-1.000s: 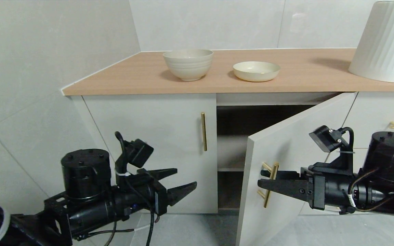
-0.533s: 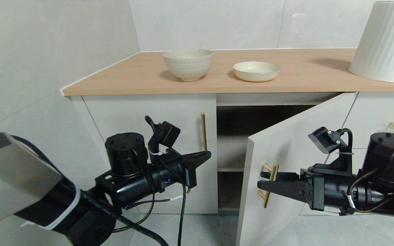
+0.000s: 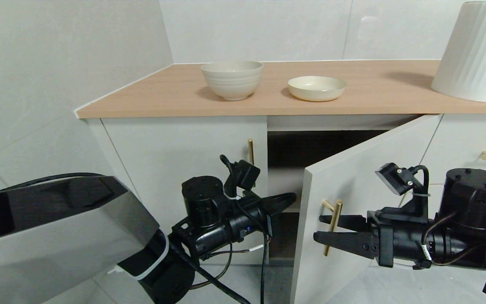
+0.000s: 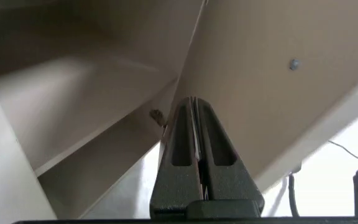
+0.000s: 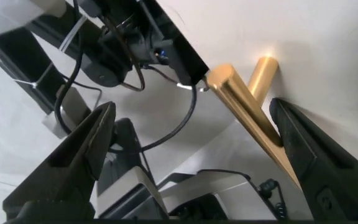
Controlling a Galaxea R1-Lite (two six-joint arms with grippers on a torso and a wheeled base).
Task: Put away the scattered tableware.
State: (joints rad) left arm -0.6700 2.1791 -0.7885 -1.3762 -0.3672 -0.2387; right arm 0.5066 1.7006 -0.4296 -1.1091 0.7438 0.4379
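**Opening the cabinet door (image 3: 352, 177)**

The right gripper (image 3: 319, 229) has its jaws agape around the handle (image 3: 333, 228). The left gripper (image 3: 287, 198), jaws closed and empty, points into the gap. Push it wide along its arc. The bowl (image 3: 232, 79) and dish (image 3: 316, 88) wait on the desk (image 3: 378, 95).

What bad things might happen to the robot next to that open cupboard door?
Two worries. The right tool is open, with the gold handle between its fingers but not clamped, so it may slip off if the arm pulls. The left tool is shut and pokes in beside the edge of the open door; if that door swings, it could knock or pinch the tool.
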